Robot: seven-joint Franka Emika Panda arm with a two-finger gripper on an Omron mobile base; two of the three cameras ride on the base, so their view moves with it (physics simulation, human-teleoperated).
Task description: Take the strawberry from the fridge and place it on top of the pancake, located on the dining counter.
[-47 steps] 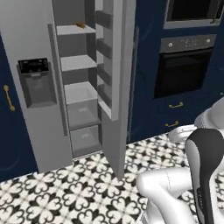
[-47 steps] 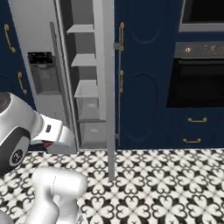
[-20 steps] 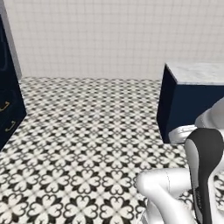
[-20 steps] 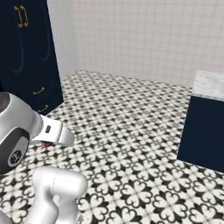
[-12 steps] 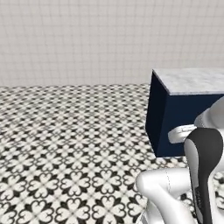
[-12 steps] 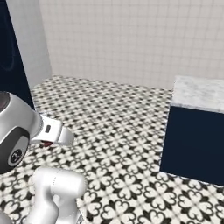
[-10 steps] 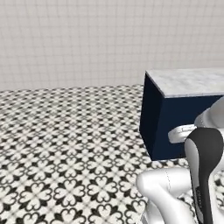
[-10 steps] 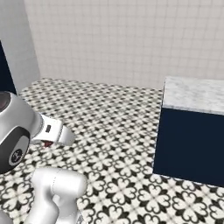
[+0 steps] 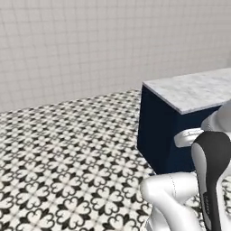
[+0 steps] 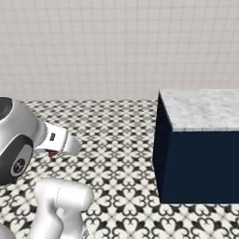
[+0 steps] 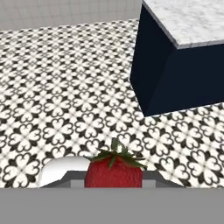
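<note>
As you read the hand view, note the strawberry (image 11: 113, 171) at the bottom centre: a red fruit with green leaves on top, seated between the grey parts of the gripper (image 11: 113, 183), whose jaws stand closed against its two sides and hold it clear of the floor. Beyond the fruit you see the patterned floor (image 11: 65, 87) of black-and-white tiles, and toward the upper right the near corner of the dining counter (image 11: 188, 22), a white-grey marble top on a navy base (image 11: 175, 78). Nothing visible rests on the portion of marble that falls within this view, and the strawberry lies well apart from the counter, lower than its top edge. From the left base view you find the same counter (image 9: 194, 90) at the right, its corner pointing toward the robot, with the white arm (image 9: 180, 198) and its dark joint rising at the lower right in front of the navy base. From the right base view the counter (image 10: 205, 109) stands at the right, its end face turned leftward, while the arm (image 10: 28, 140) rises from the lower left; a small dark-red spot shows just under its white forward link, too small for you to identify. A pale tiled wall (image 10: 116, 46) closes the scene behind the floor in both base views.
</note>
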